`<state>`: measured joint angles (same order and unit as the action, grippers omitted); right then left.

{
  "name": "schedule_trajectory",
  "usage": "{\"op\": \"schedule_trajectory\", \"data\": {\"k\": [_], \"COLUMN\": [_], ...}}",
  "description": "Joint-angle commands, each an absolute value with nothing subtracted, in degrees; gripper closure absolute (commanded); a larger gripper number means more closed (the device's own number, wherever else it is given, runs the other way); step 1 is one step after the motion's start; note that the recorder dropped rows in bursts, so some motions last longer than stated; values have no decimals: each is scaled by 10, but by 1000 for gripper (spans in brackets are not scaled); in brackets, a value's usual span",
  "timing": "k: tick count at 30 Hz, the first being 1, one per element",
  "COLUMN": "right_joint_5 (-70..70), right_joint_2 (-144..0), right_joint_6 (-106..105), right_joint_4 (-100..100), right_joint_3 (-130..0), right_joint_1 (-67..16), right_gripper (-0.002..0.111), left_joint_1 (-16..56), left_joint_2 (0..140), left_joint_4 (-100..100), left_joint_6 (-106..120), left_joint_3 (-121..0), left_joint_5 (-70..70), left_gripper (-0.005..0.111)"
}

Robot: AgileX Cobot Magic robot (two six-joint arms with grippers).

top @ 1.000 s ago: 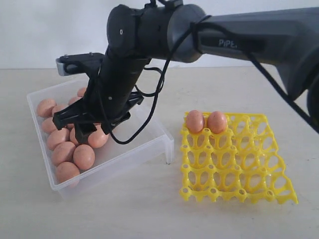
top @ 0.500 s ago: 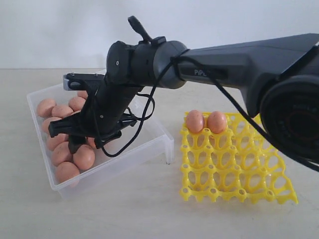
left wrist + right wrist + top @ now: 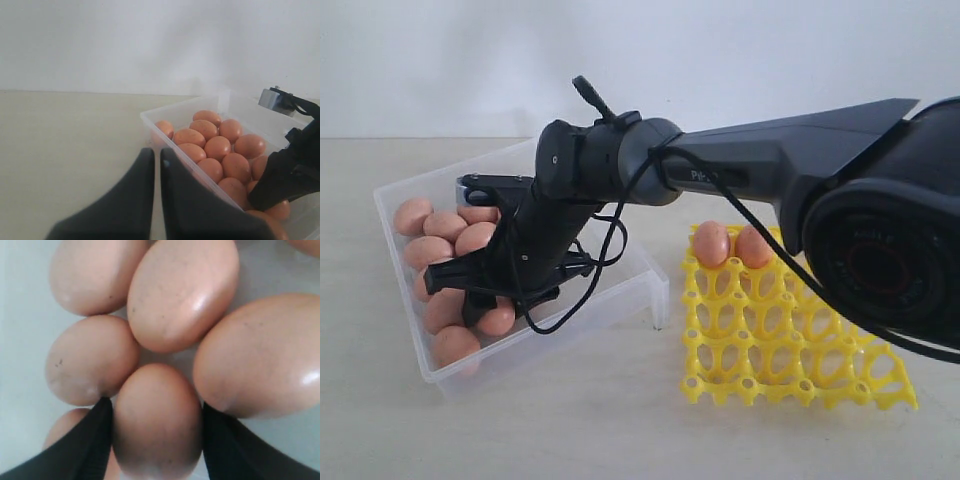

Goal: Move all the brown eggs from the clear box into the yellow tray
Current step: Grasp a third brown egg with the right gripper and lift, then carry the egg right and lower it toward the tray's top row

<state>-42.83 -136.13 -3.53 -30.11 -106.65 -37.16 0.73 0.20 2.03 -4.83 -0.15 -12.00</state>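
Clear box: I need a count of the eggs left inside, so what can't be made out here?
- Exterior view: the right gripper and its arm cover part of the clear box; brown eggs beneath are hidden.
- Left wrist view: the picture's edge cuts off the nearest eggs.
- Right wrist view: fingers flank one egg; whether they grip it is unclear.

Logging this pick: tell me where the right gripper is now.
In the exterior view the right gripper is low inside the clear box on the left, its jaws either side of one brown egg in the pile.

Pale beige tabletop (image 3: 570,430), plain white wall (image 3: 440,60) behind it
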Motion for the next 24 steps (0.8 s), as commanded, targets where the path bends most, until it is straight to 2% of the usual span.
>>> {"op": "schedule_trajectory", "data": {"k": [1, 8, 15, 20, 24], "right_joint_5": [-409, -412, -375, -259, -59], "right_joint_2": [-1366, -1347, -1265, -1159, -1043], "right_joint_6": [-34, -30, -29, -27, -30], "right_joint_4": [-295, -295, -266, -241, -241], "right_joint_3": [-1069, -1069, -1040, -887, -704], "right_joint_1": [-372, -372, -372, -372, -372], "right_gripper": [108, 108, 108, 108, 108], "left_joint_1": [6, 6, 6, 6, 6], "left_joint_2": [0, 0, 0, 0, 0], "left_joint_4": [21, 21, 21, 21, 21], "left_joint_6": [-49, -49, -49, -49, -49], "left_joint_3": [0, 0, 0, 0, 0], "left_joint_5": [-120, -120, -120, -120, -120], "left_gripper": [103, 103, 103, 103, 103]}}
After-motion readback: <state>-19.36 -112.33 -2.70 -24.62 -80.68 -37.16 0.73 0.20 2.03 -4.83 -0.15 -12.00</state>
